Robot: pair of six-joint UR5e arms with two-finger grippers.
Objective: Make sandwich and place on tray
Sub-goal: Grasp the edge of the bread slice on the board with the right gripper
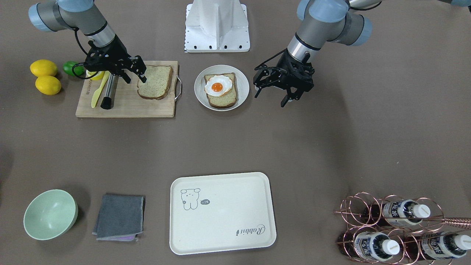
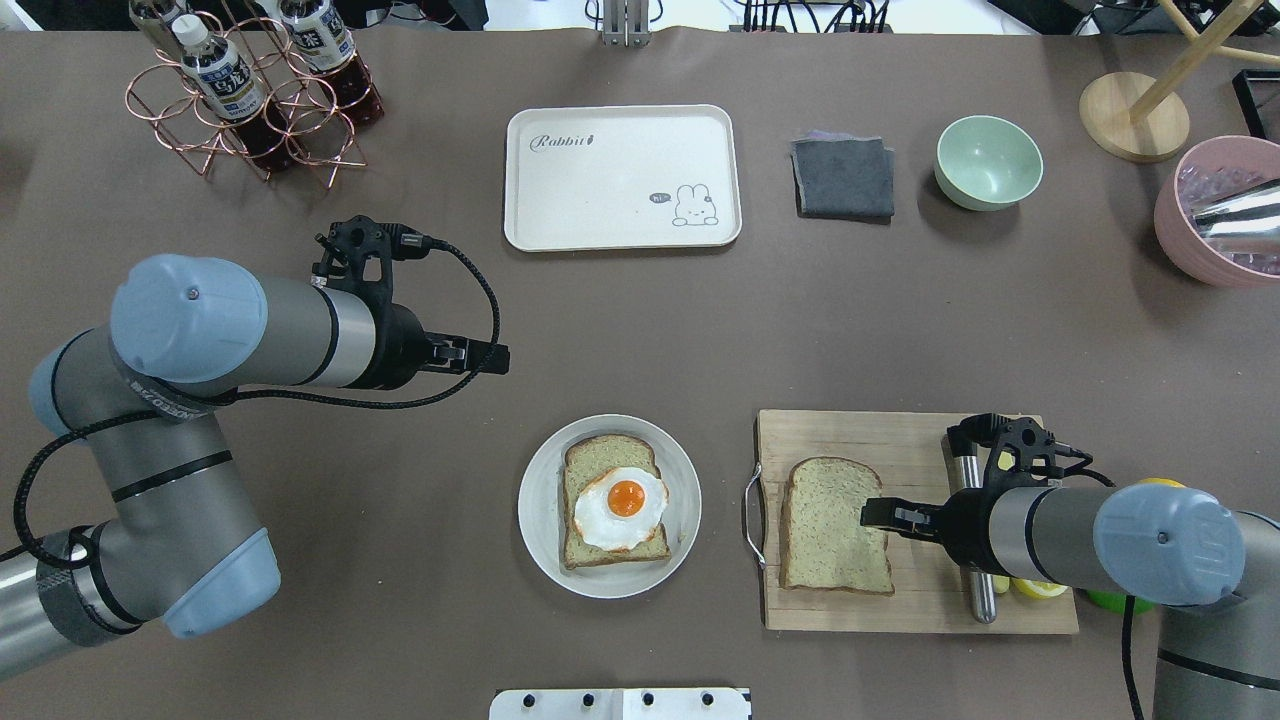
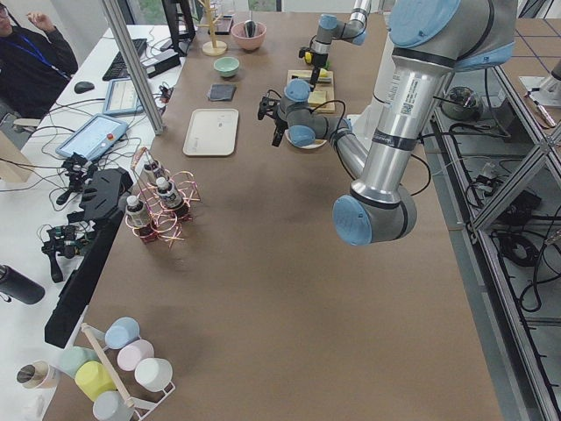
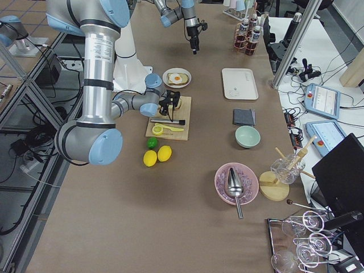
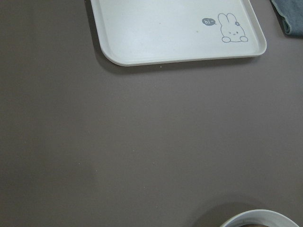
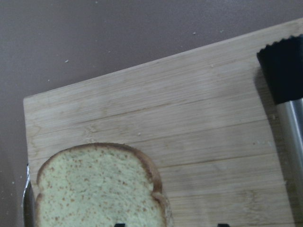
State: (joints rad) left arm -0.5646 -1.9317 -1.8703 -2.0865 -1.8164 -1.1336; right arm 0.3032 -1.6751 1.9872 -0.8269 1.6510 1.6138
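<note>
The left gripper [image 2: 492,358] hangs spread open and empty, up and left of the plate [image 2: 540,540]. The tray [image 2: 600,190] lies well beyond the plate, with no food on it. On the plate, one bread slice [image 2: 600,455] carries the fried egg [image 2: 622,505]. Right of the plate, on the cutting board [image 2: 900,435], the second slice [image 2: 825,530] lies under the right gripper [image 2: 872,513], which is partly open and holds nothing. Pinching that edge could bend or tear the soft slice, and a skewed drop might push the egg off.

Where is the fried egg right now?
In the overhead view the fried egg lies on a bread slice on the round plate, just left of the wooden cutting board.
</note>
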